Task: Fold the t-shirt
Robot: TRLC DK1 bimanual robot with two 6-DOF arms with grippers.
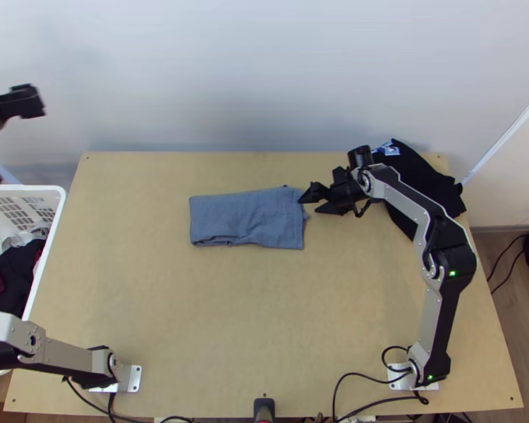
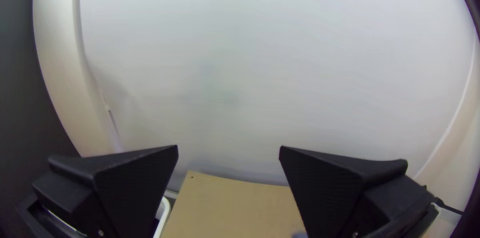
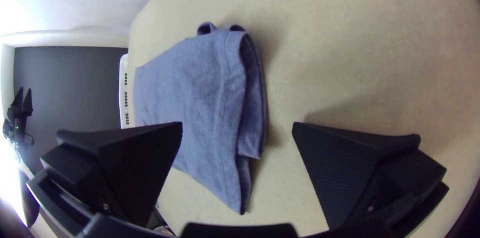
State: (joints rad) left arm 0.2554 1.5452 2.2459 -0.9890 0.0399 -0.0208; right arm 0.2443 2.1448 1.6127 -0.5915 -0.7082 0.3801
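Observation:
The blue-grey t-shirt (image 1: 247,217) lies folded into a flat rectangle on the table, with layered edges at its right end. Just beyond that end, my right gripper (image 1: 312,200) stands open with no cloth held. In the right wrist view the t-shirt (image 3: 200,83) shows between and beyond the open right gripper (image 3: 237,123). My left gripper (image 1: 33,102) is raised off the table's left side, far from the cloth. In the left wrist view, the left gripper (image 2: 228,147) is open and empty, facing the wall.
A white basket (image 1: 51,204) with dark and red clothes stands at the table's left edge. A black garment (image 1: 423,176) is heaped at the back right corner, beneath and beside the right arm. The wooden table (image 1: 236,317) has cables along its near edge.

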